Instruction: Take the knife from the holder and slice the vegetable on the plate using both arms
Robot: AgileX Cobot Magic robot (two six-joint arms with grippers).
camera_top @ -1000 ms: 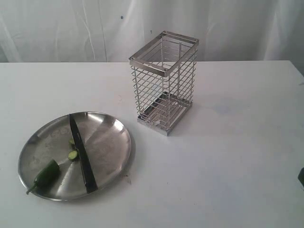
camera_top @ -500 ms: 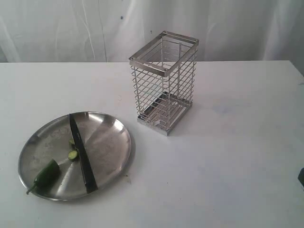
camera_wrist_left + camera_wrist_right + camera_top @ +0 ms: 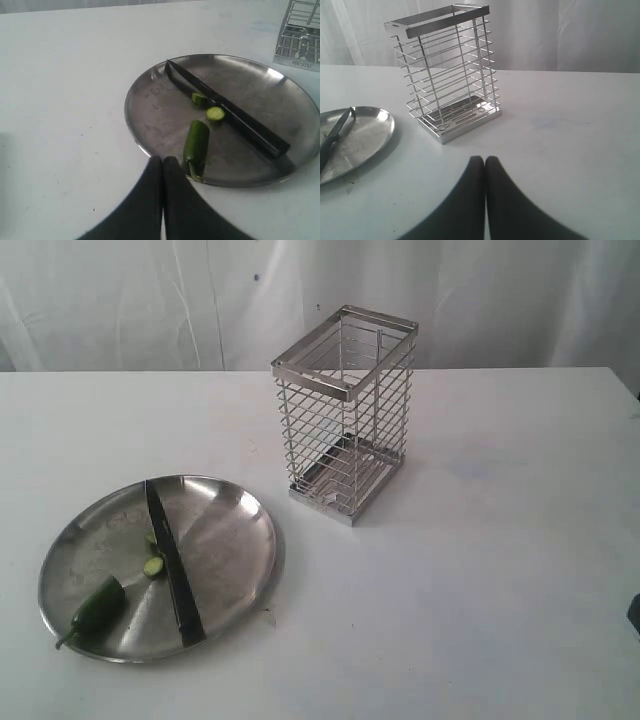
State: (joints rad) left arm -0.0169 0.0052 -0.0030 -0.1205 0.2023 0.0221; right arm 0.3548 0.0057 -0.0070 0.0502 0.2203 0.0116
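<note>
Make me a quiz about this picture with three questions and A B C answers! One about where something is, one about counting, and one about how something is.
1. Where is the knife?
A. Lying on the plate
B. Standing in the holder
C. On the bare table

2. How many small cut-off pieces lie beside the big piece of the vegetable?
A. None
B. Two
C. Five

3. How is the left gripper?
A. Wide open
B. Holding the knife
C. Shut and holding nothing

Answers:
1. A, the dark blade and handle lie across the plate, and the holder has nothing in it.
2. B, the left wrist view shows two little green pieces next to the blade.
3. C, its two fingers are pressed together with nothing between them, well above the table.
</note>
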